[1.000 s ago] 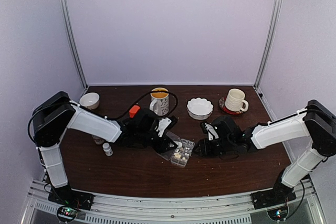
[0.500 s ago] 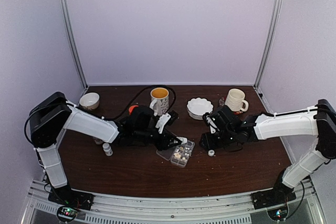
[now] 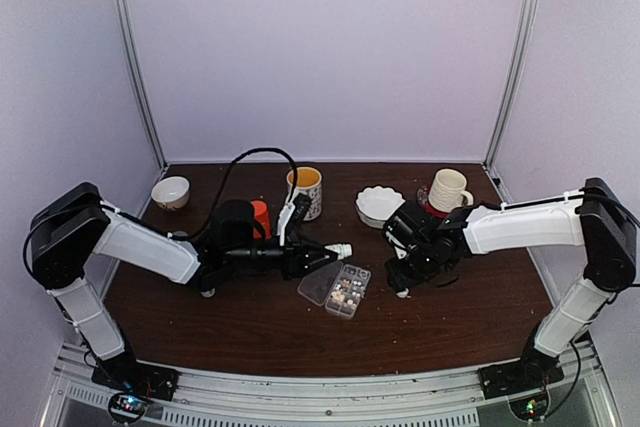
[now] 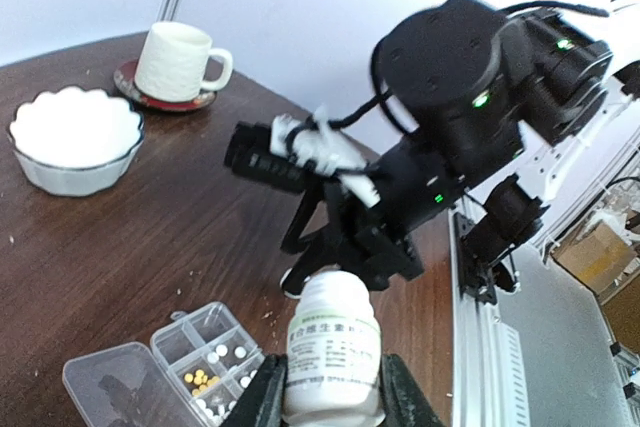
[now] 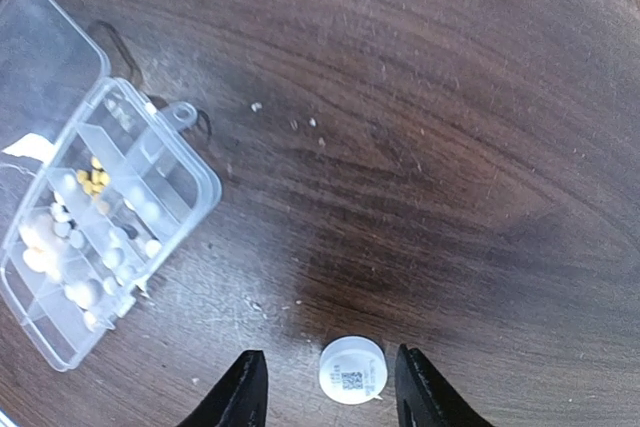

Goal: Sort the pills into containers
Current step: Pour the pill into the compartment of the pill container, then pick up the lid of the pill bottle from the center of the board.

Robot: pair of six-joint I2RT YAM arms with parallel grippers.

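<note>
Left wrist: my left pincer (image 4: 332,397) clamps a bottle (image 4: 332,332).
Organizer box (image 5: 195,172) part-filled with pills (image 5: 88,182); right pincer (image 5: 328,387) apart over cap (image 5: 352,370).

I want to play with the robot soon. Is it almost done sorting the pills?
Not yet. Done: the organizer box lies open, with white and yellow pills in several compartments. In hand: the left hand grips a white pill bottle; the right hand hangs open over what looks like its cap. Left: emptying that bottle, probably.
</note>
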